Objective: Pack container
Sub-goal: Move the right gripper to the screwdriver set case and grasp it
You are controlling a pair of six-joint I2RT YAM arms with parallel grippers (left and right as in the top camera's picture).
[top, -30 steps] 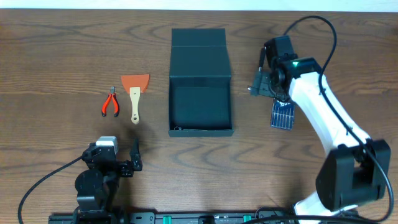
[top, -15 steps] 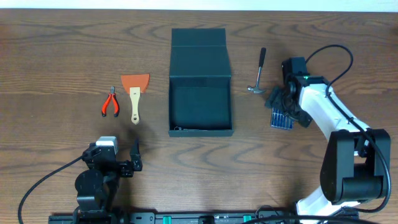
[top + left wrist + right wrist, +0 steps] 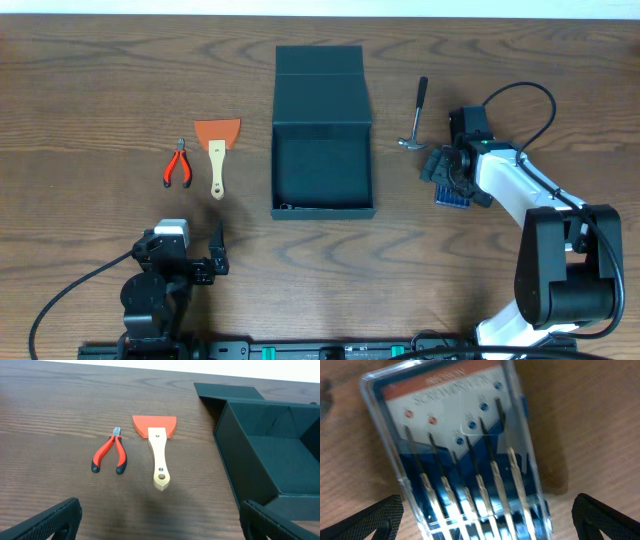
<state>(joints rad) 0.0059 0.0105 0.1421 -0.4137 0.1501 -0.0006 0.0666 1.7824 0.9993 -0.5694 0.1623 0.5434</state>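
**Item 1, container**: dark teal box, centre of the overhead frame, slightly above the middle. Flap lid lies open toward the top edge. Interior holds a small metal item along the near wall. Position unchanged over the last second.

**Item 2, right gripper**: right of centre in the overhead frame. A second ago it hung higher up, over the hammer, hiding it. It has since moved down-frame, leaving the hammer exposed near the container's upper right corner. It now sits directly over the screwdriver set. Fingers spread to full width, nothing held. In the wrist view the two tips stand at the lower corners with the clear-lidded case between them.

**Item 3, left gripper**: lower left of the overhead frame, parked, no movement. Fingers fully apart and empty.

**Item 4, untouched stock, left of the container:** red-handled pliers and an orange-bladed scraper with wooden handle, lying side by side on the table.

**Remark:** the shift suggests the screwdriver set has been chosen as the next piece to pack. Packing itself appears already begun, with a metal item in the box and four tools still outside. Whether the tips already touch the case cannot be told.
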